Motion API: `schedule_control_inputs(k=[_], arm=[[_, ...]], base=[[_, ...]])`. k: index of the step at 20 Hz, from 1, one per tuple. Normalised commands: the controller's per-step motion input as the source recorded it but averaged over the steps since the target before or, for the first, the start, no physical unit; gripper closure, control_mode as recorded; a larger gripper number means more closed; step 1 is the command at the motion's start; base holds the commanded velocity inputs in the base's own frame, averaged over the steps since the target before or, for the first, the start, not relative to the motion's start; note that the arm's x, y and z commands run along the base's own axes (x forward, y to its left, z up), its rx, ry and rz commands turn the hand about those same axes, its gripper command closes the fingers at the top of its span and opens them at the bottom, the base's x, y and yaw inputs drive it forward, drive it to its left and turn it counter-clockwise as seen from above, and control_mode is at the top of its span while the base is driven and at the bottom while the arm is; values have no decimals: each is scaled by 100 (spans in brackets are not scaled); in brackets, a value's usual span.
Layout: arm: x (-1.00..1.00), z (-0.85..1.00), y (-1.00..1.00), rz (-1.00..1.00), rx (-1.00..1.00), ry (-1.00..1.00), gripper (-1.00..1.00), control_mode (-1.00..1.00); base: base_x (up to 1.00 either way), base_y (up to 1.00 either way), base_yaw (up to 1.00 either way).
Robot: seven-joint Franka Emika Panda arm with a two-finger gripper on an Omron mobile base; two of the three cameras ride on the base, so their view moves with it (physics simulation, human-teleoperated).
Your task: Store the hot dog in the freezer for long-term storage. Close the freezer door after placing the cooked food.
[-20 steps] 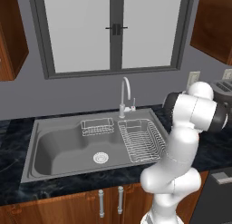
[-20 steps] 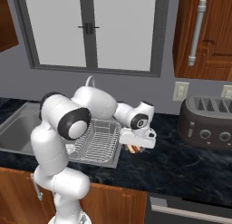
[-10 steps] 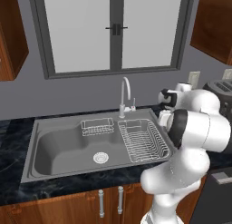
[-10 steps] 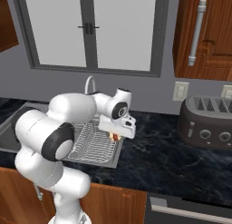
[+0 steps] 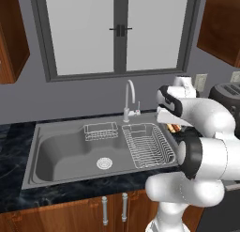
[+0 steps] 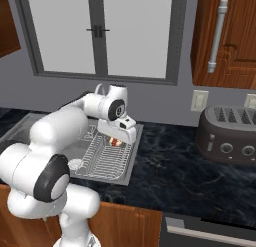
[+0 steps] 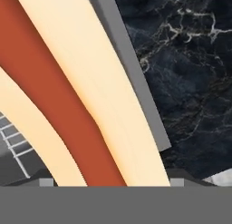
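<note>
Gripper (image 6: pixel 116 141) is clamped on the hot dog (image 6: pixel 115 141), holding it just above the right edge of the wire dish rack (image 6: pixel 102 160) in the sink (image 5: pixel 61 153), next to the black marble counter (image 6: pixel 170 166); in the hand view the bun and sausage (image 7: pixel 59 96) sit right up against the camera. The step in hand looks like carrying it to the freezer: keep the grip firm and the wrist level, since the bun is tiny and could slip or squash. Swing the arm clear of the faucet (image 5: pixel 129 98) and the toaster (image 6: pixel 227 136), and tuck it in before the base drives.
</note>
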Motion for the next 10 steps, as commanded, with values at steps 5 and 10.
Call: schedule_control_inputs(k=[5, 10], arm=[[-27, 33, 19, -24, -17, 7, 100, -100], [-42, 41, 43, -2, -12, -1, 100, -100]], base=[[0, 0, 0], [0, 0, 0]])
